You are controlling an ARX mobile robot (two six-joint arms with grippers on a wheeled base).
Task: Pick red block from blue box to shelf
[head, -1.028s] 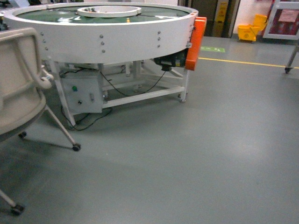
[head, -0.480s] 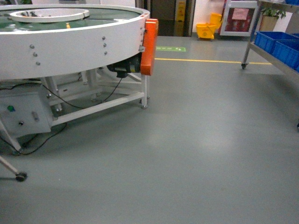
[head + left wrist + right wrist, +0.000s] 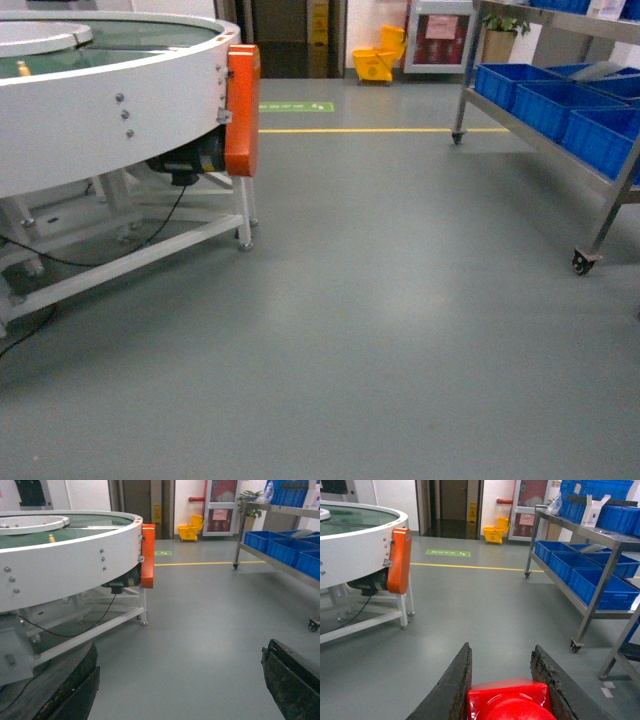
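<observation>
The red block (image 3: 510,700) sits gripped between the dark fingers of my right gripper (image 3: 501,648), which is shut on it and held above the grey floor. The steel shelf (image 3: 600,587) stands ahead and to the right, its lower tier lined with dark blue crates (image 3: 590,580). From the head camera the shelf (image 3: 545,140) runs along the right edge. My left gripper (image 3: 181,647) is open with only floor between its fingers, and the shelf (image 3: 280,562) lies to its far right. The blue box is out of view. Neither gripper shows in the head view.
A large round white conveyor table (image 3: 110,110) with an orange cover (image 3: 242,110) fills the left. The shelf's front caster (image 3: 582,262) rests on the floor. A yellow mop bucket (image 3: 378,62) and a yellow floor line (image 3: 350,130) lie at the back.
The head view has swung right: the round table slid toward the left edge, the chair left the frame, and the shelf with blue crates came in on the right.
</observation>
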